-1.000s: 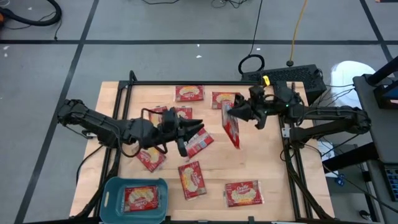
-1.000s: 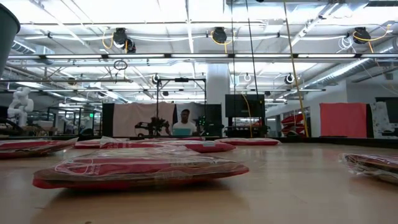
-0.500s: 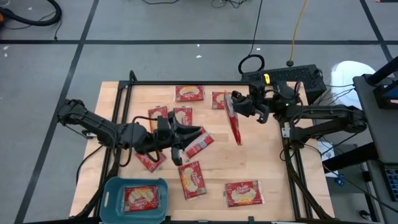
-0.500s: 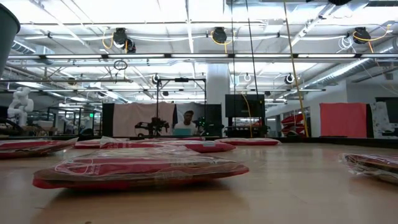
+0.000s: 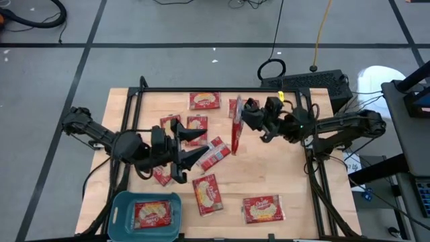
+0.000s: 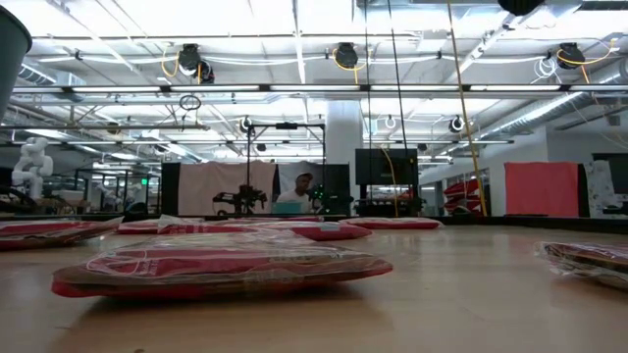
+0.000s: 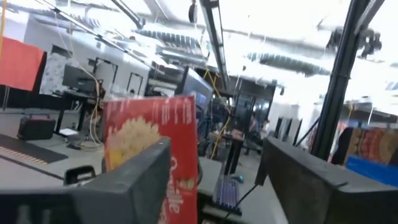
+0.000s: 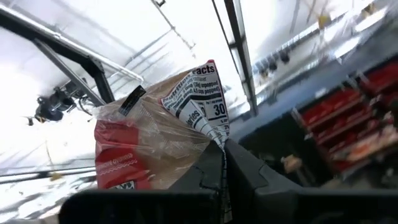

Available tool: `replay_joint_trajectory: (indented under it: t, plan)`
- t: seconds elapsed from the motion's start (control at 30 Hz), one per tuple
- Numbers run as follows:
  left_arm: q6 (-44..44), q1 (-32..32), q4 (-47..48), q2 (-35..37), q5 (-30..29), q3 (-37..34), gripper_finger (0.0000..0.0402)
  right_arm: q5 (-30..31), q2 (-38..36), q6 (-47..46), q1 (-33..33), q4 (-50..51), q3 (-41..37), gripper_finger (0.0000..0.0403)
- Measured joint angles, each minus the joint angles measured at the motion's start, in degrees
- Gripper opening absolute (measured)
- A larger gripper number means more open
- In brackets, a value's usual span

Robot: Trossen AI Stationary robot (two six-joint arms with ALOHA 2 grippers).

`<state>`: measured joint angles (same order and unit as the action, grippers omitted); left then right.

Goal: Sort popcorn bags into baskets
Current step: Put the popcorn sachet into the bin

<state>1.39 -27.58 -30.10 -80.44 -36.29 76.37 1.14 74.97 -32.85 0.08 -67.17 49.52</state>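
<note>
One popcorn bag (image 5: pixel 235 125) hangs edge-up, pinched by the right gripper (image 5: pixel 243 114); the left gripper (image 5: pixel 190 153), fingers wide and empty, should receive it for the teal basket (image 5: pixel 146 215).

Overhead looks straight down; low camera level across table (image 6: pixel 471 294); wrist cameras close, facing outward.

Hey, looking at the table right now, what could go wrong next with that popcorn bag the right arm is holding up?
1. The right gripper pinches the raised bag only near one end, so it could swing or slip out.
2. The left gripper, open, points toward that bag; closing in, it might bump the right arm.
3. The bin sits off at the table's corner, so a drop here would miss it.
</note>
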Motion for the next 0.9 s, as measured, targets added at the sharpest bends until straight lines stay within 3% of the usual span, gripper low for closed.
replay_joint_trajectory:
  t: [0.17, 0.27, 0.43, 0.63, 0.9]
  plan:
    - [1.9, -0.3, 18.2, 0.0, -1.1, 9.0, 0.0290, 3.4, 3.8, 7.1, 1.2, -8.7, 0.0, 0.0000]
    - [3.0, 0.5, 24.0, 0.0, -3.5, 12.2, 0.0288, 3.7, 4.6, 11.8, 1.2, -11.9, 0.0, 0.0000]
    - [5.9, 2.5, 24.4, -0.2, -2.9, 12.9, 0.0281, 3.0, 4.6, 17.0, 0.3, -12.9, 0.0, 0.0000]
    - [6.4, 5.1, 17.6, -5.4, 0.5, 12.9, 0.0300, 0.0, 4.6, 17.2, -2.1, -15.3, 0.0, 0.0000]
    - [6.0, 6.7, 16.3, -12.4, -7.8, 16.6, 0.0297, 0.6, 4.1, 19.3, -3.9, -15.6, 0.0, 0.0000]
